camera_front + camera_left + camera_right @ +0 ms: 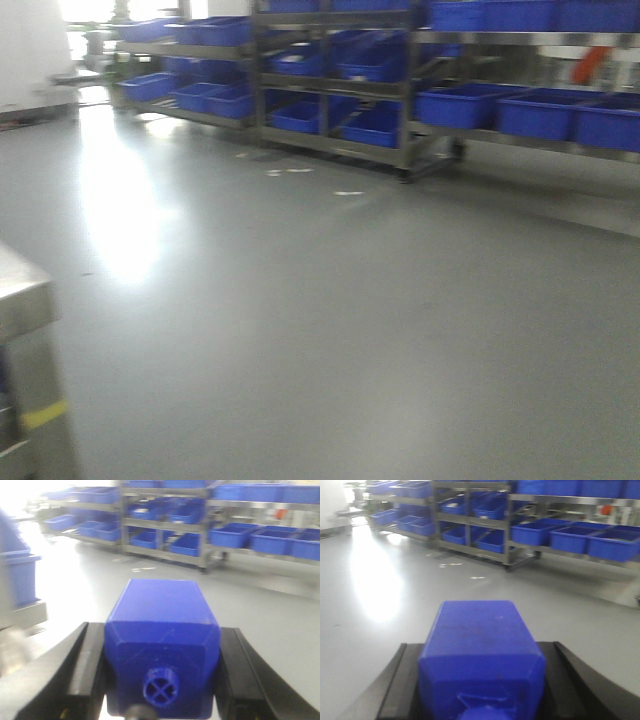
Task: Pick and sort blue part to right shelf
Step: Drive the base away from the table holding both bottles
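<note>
A warehouse floor — steel racks point(400, 90) of blue bins point(460, 105) on grey concrete.

The left gripper point(161, 627) has two matte black plastic fingers point(82, 675), wedge-shaped slabs with slanted outer edges that broaden toward the camera. A small yellow mark point(63, 713) sits low on one of them, and a blurred grey rounded piece point(137, 712) lies at the bottom edge between them. The right gripper point(479, 645) has the same plain black wedge-shaped fingers point(395, 690).

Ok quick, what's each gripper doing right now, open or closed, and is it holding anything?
Left gripper: closed on the round-necked blue block.
Right gripper: closed on the blue part.
</note>
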Robot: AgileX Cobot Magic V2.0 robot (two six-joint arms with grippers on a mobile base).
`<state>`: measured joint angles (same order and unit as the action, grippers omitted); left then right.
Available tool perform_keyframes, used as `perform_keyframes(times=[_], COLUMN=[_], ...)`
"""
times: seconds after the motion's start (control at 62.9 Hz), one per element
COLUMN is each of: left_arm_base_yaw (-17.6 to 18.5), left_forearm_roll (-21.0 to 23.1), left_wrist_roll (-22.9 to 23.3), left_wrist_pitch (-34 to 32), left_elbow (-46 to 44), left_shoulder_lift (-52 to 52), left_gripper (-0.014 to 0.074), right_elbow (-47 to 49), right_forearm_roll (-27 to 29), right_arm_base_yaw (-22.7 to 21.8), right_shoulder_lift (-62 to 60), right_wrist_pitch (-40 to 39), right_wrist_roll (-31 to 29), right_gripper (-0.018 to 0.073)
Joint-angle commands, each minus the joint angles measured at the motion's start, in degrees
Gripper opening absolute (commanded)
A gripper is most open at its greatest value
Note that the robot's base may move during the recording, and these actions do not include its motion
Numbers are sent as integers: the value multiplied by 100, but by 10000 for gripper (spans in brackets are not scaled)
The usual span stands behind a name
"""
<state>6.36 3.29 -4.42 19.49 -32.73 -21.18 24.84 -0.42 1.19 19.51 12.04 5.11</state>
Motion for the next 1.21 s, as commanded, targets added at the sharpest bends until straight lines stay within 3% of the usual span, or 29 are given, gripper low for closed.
perform_keyframes(times=[0.0,1.192], left_arm_base_yaw=[1,1], left_forearm_roll=[13,13], left_wrist_roll=[33,33], left_wrist_pitch=[-535,-535], left_elbow=[-169,-169], left_shoulder_lift=[-37,-37], left_gripper=[354,354], right_elbow=[163,163], right_forearm_roll=[-3,-3], right_arm_base_yaw=[-21,-21], right_shoulder_lift=[40,40], right_wrist_pitch=[-513,-513], right_wrist_roll=[-14,-14], right_gripper=[426,426])
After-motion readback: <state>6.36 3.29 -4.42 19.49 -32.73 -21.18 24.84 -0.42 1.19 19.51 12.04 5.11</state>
